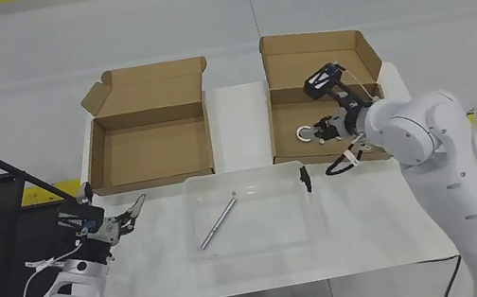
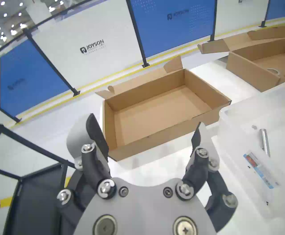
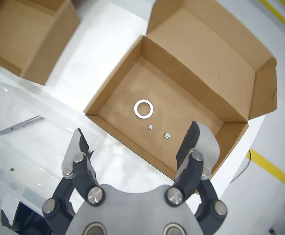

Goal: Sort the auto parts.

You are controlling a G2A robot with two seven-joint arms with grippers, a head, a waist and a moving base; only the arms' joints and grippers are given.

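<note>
A clear plastic tray (image 1: 254, 184) sits mid-table with a slim metal rod (image 1: 218, 223) lying in it; the rod (image 2: 265, 140) also shows from the left wrist and again (image 3: 22, 125) from the right wrist. The right cardboard box (image 3: 200, 66) holds a white ring (image 3: 143, 108) and two small screws (image 3: 150, 126). My right gripper (image 3: 138, 142) hangs open and empty over that box's near wall, and appears in the top view (image 1: 322, 129). The left cardboard box (image 2: 155, 106) is empty. My left gripper (image 2: 147, 133) is open, off the tray's left side (image 1: 126, 216).
Both boxes stand at the table's far side with their lids folded back, the left box (image 1: 152, 149) and the right box (image 1: 318, 106), with a strip of bare white table between them. A printed label (image 2: 260, 169) lies in the tray. A dark frame stands off the table's left.
</note>
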